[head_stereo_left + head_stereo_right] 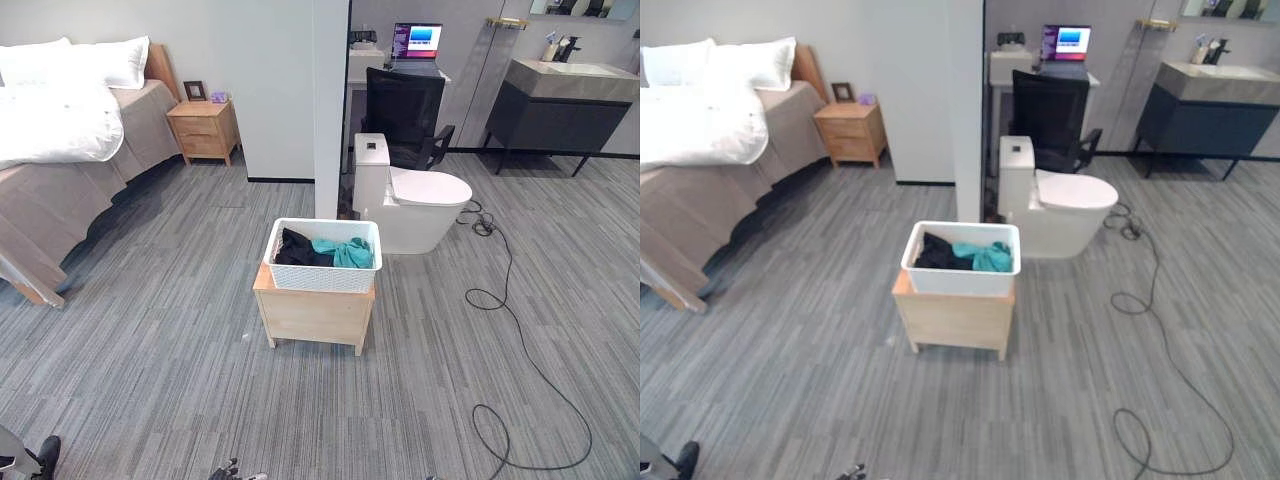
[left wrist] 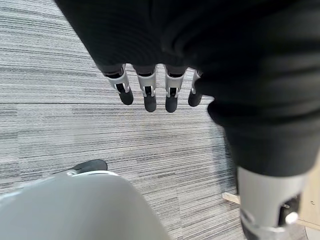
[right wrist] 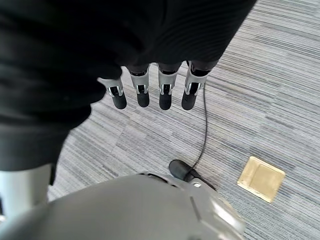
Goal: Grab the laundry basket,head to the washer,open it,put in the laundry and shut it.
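The white basket point(image 1: 322, 258) is sitting on a low wooden stand point(image 1: 314, 315) in the middle of the room, with dark and teal laundry point(image 1: 324, 250) lying inside it. It is standing well ahead of the robot, with bare carpet point(image 1: 150, 380) in between. Behind it, to the right, a toilet point(image 1: 412, 200) is standing beside a white partition wall point(image 1: 330, 100), and a bed point(image 1: 60, 150) is lying far left with a nightstand point(image 1: 204, 130) next to it. A washer is not to be made out among these things.

The left hand point(image 2: 150, 92) is hanging at the robot's side over the carpet, fingers straight and relaxed, holding nothing. The right hand point(image 3: 150, 92) is hanging the same way, fingers loose and empty, with a small brass floor plate point(image 3: 261, 178) lying on the carpet below it.

By the look of things, the first step is in hand and barely begun: the basket is not yet grabbed, and neither hand is near it. The next move is probably calling for a walk forward until the stand is just in front, then both arms rising to either side of the basket so the fingers can curl under its rim. Care will likely be needed to approach squarely, since the basket is overhanging the stand slightly and could be nudged off.
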Controlling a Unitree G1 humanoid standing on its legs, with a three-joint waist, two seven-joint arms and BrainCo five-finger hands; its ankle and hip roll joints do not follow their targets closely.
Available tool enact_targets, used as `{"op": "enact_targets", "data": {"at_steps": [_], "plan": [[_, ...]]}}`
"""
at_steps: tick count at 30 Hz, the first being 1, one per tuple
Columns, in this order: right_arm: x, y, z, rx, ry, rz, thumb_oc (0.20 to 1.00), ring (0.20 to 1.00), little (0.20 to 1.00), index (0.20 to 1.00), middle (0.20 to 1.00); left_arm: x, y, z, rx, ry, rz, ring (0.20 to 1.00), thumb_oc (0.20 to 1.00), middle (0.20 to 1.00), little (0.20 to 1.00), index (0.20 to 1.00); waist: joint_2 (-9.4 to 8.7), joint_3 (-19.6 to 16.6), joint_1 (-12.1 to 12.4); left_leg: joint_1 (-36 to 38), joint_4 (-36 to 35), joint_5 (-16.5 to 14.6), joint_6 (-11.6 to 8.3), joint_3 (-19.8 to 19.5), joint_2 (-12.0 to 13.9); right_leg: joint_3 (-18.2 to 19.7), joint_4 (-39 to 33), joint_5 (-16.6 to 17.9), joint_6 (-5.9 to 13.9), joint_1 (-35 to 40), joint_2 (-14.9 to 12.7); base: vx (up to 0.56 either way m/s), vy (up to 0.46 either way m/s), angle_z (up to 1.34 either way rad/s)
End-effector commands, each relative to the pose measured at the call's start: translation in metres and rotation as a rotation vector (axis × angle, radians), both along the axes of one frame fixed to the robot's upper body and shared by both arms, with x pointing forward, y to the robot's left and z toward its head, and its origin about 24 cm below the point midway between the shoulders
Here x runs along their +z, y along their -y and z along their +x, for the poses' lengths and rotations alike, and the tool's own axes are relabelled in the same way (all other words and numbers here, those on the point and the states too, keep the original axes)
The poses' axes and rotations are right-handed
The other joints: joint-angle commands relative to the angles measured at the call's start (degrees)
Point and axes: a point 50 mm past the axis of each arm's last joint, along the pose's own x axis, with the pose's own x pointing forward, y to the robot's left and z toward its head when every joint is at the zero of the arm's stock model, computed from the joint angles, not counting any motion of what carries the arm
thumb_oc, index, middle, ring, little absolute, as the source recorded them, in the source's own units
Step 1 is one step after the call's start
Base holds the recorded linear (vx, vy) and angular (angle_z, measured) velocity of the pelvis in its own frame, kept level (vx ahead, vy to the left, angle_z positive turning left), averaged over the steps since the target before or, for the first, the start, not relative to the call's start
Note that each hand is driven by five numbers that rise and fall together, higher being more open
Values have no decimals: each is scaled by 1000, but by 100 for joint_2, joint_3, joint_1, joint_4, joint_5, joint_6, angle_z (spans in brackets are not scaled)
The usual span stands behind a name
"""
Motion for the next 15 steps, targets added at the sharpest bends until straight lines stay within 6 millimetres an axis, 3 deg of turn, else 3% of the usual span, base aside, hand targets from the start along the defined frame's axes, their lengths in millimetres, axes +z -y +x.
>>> {"op": "enact_targets", "data": {"at_steps": [1, 2, 3, 5, 6, 9, 12, 13, 14, 15], "plan": [[2, 13, -2, -121, 4, -7, 1000, 1000, 1000, 1000, 1000, 5, -17, 12, 42, 23, 31, 1000, 1000, 1000, 1000, 1000, -76, -10, -74, -326, 122, -209, 24, -418, 106, 82, 915, -497, 876, -95, -858, 38, 126, 3], [2, 13, -2, -121, 4, -7, 1000, 1000, 1000, 1000, 1000, 5, -17, 12, 42, 23, 31, 1000, 1000, 1000, 1000, 1000, -78, -25, -77, -344, 120, -203, 24, -421, 104, 80, 916, -494, 876, -113, -859, -7, 217, 5], [4, 17, 5, -150, 29, 0, 1000, 1000, 1000, 1000, 1000, 7, -21, 17, 26, 41, 33, 1000, 1000, 1000, 1000, 1000, 13, 91, -154, -319, 94, -225, 203, -520, 41, 370, 2197, -484, 848, -838, -816, -43, 214, 5], [8, 22, 18, -176, 82, 1, 1000, 1000, 1000, 1000, 1000, 10, -25, 22, 28, 60, 43, 1000, 1000, 1000, 1000, 1000, 97, 282, -205, -274, 109, -282, 308, -543, 3, 585, 3010, -259, 895, -1464, -766, 58, 202, -3], [12, 26, 28, -187, 125, -3, 1000, 1000, 1000, 1000, 1000, 10, -28, 21, 50, 65, 49, 1000, 1000, 1000, 1000, 1000, 107, 321, -178, -85, 33, -395, 322, -523, -64, 371, 2670, -163, 896, -1665, -852, 168, 72, -17], [16, 29, 37, -195, 168, -3, 1000, 1000, 1000, 1000, 1000, 12, -32, 22, 83, 80, 51, 1000, 1000, 1000, 1000, 1000, 109, 367, -231, 189, -114, -488, 288, -564, -73, 277, 2027, -72, 906, -1785, -793, 249, -52, -30], [19, 31, 44, -179, 193, -9, 1000, 1000, 1000, 1000, 1000, 13, -35, 26, 98, 94, 61, 1000, 1000, 1000, 1000, 1000, 24, 432, -348, 651, -227, -766, 216, -677, -117, 600, 731, 382, 1079, -1890, -719, 527, -212, 5], [16, 32, 31, -178, 163, -8, 1000, 1000, 1000, 1000, 1000, 12, -33, 22, 78, 79, 65, 1000, 1000, 1000, 1000, 1000, -47, 313, -474, 1027, -248, -1024, 110, -813, -13, 1106, 910, 457, 1042, -1969, -506, 837, -374, 20], [16, 34, 29, -188, 160, -7, 1000, 1000, 1000, 1000, 1000, 12, -31, 23, 70, 77, 61, 1000, 1000, 1000, 1000, 1000, -41, 275, -504, 1113, -213, -1079, 85, -843, 63, 1130, 1075, 408, 980, -2010, -392, 844, -466, 63], [15, 35, 23, -207, 138, -12, 1000, 1000, 1000, 1000, 1000, 11, -29, 23, 57, 70, 60, 1000, 1000, 1000, 1000, 1000, -14, 175, -545, 973, 406, -843, -37, -936, 237, 1076, 1268, 241, 830, -1872, -159, 470, -379, 117]]}}
